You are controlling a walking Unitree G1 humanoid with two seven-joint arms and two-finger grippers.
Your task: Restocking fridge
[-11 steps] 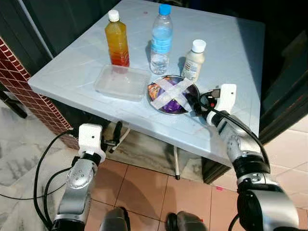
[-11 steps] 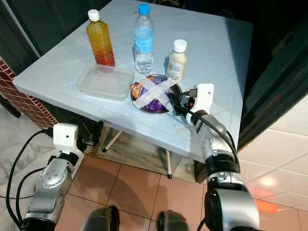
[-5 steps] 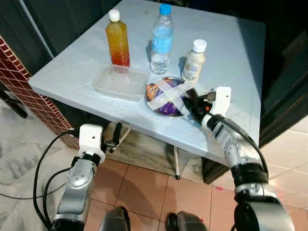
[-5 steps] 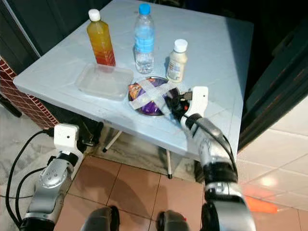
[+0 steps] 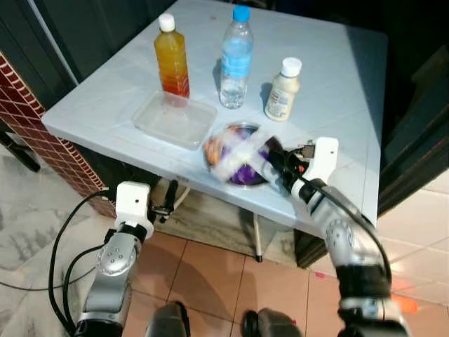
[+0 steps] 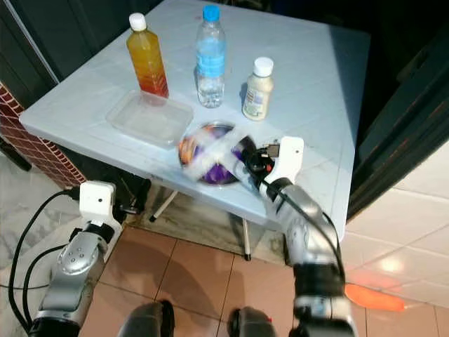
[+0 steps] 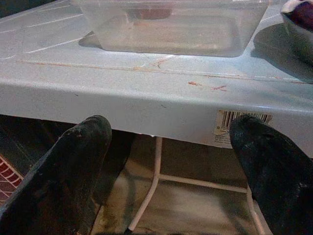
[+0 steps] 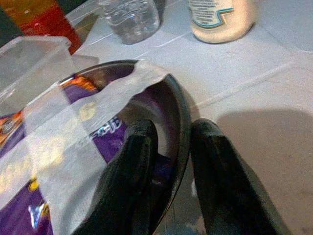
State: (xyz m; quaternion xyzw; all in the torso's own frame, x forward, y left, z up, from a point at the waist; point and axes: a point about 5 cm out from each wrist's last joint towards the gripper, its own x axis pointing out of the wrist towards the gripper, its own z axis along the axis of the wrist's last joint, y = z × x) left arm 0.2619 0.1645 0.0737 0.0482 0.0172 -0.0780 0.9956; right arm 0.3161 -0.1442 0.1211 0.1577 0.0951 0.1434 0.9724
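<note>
Bowl (image 5: 238, 154) of dark metal, with purple packets inside and two strips of white tape crossed over its top, sits near the front edge of the pale blue table (image 5: 337, 91), blurred in the head views. The right gripper (image 8: 168, 161) has its fingers (image 8: 139, 161) closed on the bowl's rim at its right side: one finger lies inside the bowl, the other outside against the wall. The right arm reaches forward over the table's front edge, forearm angled up and inward, its white wrist block just beside the bowl.

Behind the bowl stand three bottles in a row: an orange juice bottle (image 5: 171, 60), a clear water bottle (image 5: 235, 60) with a blue cap, and a small cream bottle (image 5: 281, 91) with a white cap. A clear plastic container (image 5: 174, 119) lies just beside the bowl, in front of the juice bottle.

The left gripper (image 7: 171, 161) is held in front of the table's front edge, at about the height of the table top, forearm raised from the elbow. Its fingers (image 7: 73, 161) are spread apart around nothing, pointing at the table's rim, where a barcode sticker (image 7: 242, 120) shows.
</note>
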